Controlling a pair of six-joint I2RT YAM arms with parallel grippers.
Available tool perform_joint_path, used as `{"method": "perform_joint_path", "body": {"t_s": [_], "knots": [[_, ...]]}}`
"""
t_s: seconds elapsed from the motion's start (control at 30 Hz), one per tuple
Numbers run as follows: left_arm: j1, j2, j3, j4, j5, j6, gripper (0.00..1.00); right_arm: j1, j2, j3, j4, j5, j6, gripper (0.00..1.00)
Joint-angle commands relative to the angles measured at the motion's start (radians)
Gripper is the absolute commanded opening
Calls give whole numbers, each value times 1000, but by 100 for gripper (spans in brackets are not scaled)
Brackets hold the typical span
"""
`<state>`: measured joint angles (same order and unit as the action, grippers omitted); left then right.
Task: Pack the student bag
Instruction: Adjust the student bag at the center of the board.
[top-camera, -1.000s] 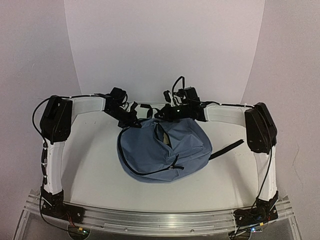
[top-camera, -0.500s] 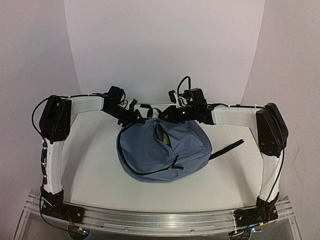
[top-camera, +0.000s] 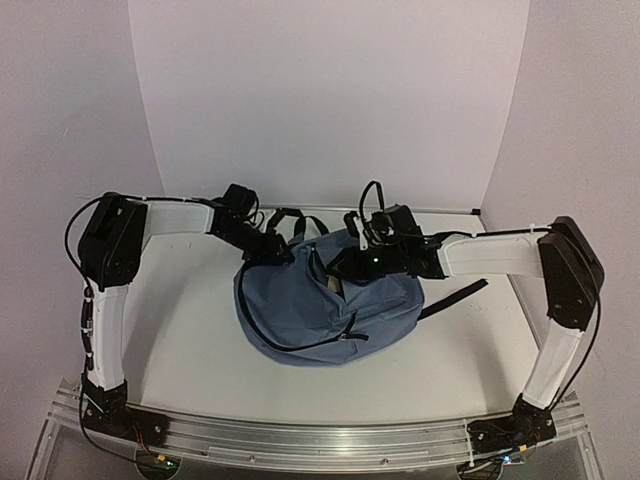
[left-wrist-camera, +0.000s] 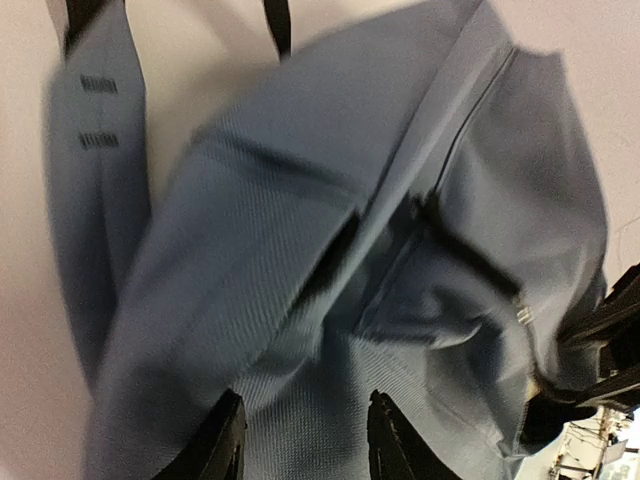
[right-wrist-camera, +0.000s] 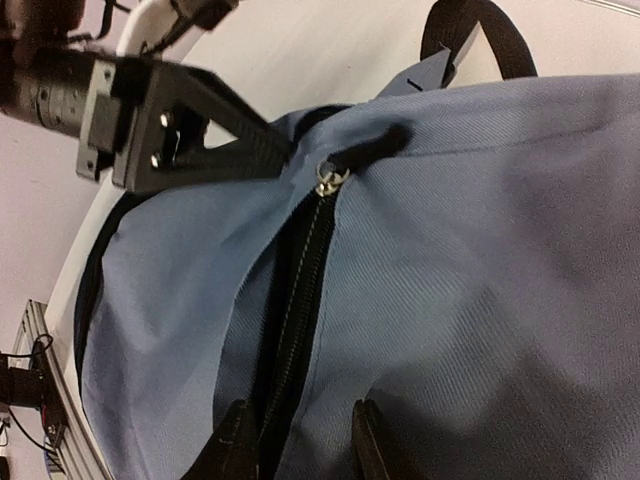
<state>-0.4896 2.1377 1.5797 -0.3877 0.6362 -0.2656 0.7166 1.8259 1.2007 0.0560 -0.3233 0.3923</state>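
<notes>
Soft, limp cloth — the student bag will slump, so my left gripper and right gripper, both half-open and empty, should pinch beside its zipper.

student bag was laid at mid-table | strap was stretched out to its right | left fingers were held over its far-left edge | right fingers were held over its zipper, far right
</notes>
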Motion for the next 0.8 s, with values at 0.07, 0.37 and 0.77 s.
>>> {"method": "perform_joint_path", "body": {"t_s": [0.07,0.37,0.77], "knots": [[-132,-185,-263,63,-67,-82,38,3,-151,-160,-95,150,27,31],[-321,-384,-476,234,-16,-328,40,1,-251,-179,-196,230,38,36],[-114,-473,-388,138,-79,-389,62,23,-212,125,-425,164,-129,50]]}}
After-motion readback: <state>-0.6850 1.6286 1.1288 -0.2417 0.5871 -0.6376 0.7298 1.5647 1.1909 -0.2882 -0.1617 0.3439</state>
